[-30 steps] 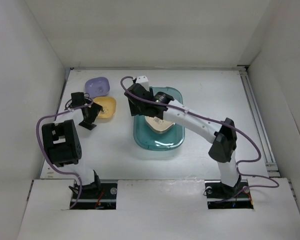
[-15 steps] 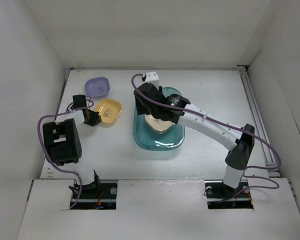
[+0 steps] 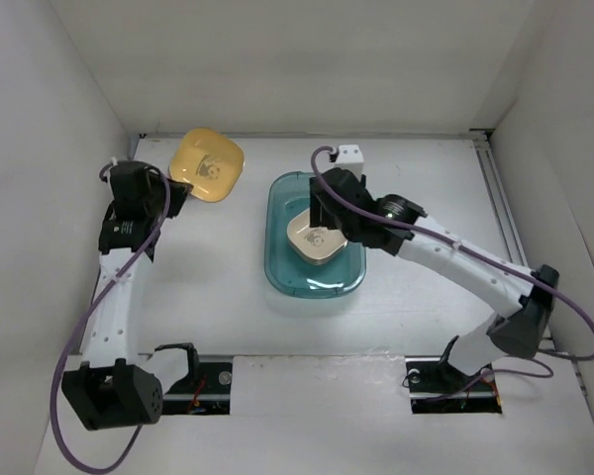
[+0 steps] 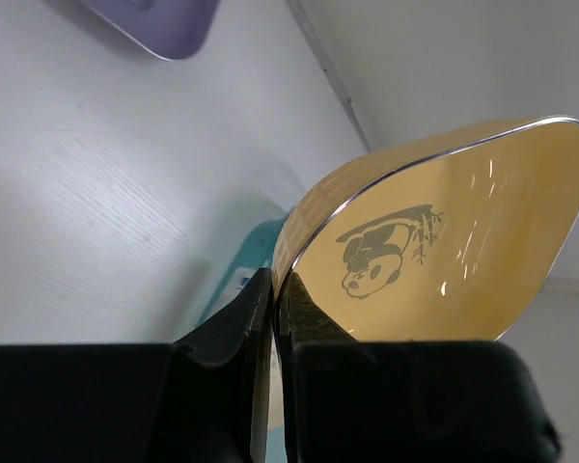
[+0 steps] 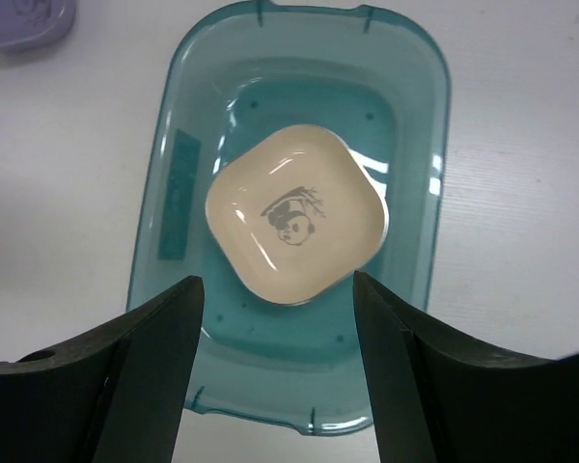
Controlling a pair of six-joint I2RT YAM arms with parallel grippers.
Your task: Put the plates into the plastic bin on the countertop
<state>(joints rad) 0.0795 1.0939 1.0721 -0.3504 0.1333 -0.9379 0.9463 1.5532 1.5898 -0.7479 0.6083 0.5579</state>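
My left gripper (image 3: 175, 191) (image 4: 273, 280) is shut on the edge of an orange-yellow plate (image 3: 208, 163) (image 4: 444, 241) with a panda print, held tilted above the countertop (image 3: 426, 178) at the back left. A purple plate (image 4: 159, 19) (image 5: 24, 19) lies on the counter; the top view hides it behind the raised plate. The teal plastic bin (image 3: 277, 267) (image 5: 169, 193) (image 4: 246, 256) sits mid-counter with a cream panda plate (image 3: 315, 240) (image 5: 294, 212) flat inside. My right gripper (image 3: 322, 218) (image 5: 275, 282) hovers over the bin, open, nothing between its fingers.
White walls (image 3: 69, 148) close in the counter on the left, back and right, and the raised left arm stands close to the left one. A metal rail (image 3: 505, 228) runs along the right side of the counter.
The left gripper shut on the orange-yellow plate and lifted it up and back, over where the purple plate lies. The right arm drew back to the right and still hangs open over the bin.
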